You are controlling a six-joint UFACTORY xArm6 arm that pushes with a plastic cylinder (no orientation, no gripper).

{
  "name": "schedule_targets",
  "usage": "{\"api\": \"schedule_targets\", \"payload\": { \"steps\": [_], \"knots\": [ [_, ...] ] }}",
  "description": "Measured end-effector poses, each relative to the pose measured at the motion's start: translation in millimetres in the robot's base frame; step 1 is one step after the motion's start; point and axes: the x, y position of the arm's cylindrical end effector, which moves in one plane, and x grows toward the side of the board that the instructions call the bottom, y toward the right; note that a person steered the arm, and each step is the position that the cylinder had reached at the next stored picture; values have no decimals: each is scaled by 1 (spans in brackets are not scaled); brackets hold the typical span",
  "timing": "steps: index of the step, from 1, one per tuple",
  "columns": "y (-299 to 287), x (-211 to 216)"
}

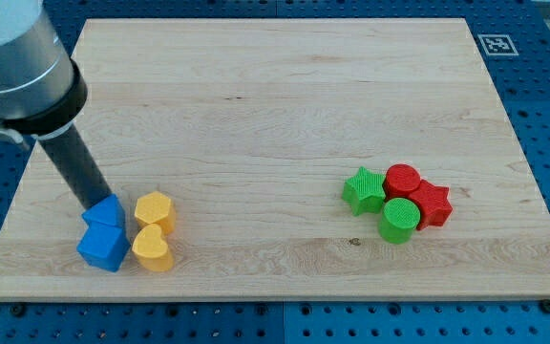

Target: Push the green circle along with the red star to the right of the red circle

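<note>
While the green circle [400, 220] sits touching the red star [433, 204] beside the red circle [402, 180], the gripless tool tip [96, 204], grasping nothing, is parked against the far-off blue blocks [103, 237], so the cluster could be scattered by a careless approach.

- No words, brand names or numbers are showing legibly anywhere in the view.
- One sign is sitting on the blue surface beside the wooden board [275, 86]: a small black-and-white square marker [496, 44], printed like a coded tag, lying far toward the view's right and top from my tip [96, 204]; its pattern is reading as no letters.
</note>
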Motion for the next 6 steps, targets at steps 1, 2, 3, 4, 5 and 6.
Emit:
{"api": "schedule_targets", "payload": {
  "steps": [1,2,3,4,5,6],
  "knots": [
    [25,-53],
    [78,-83],
    [133,-59],
    [158,7],
    [196,61],
    [275,60]
  ]
}}
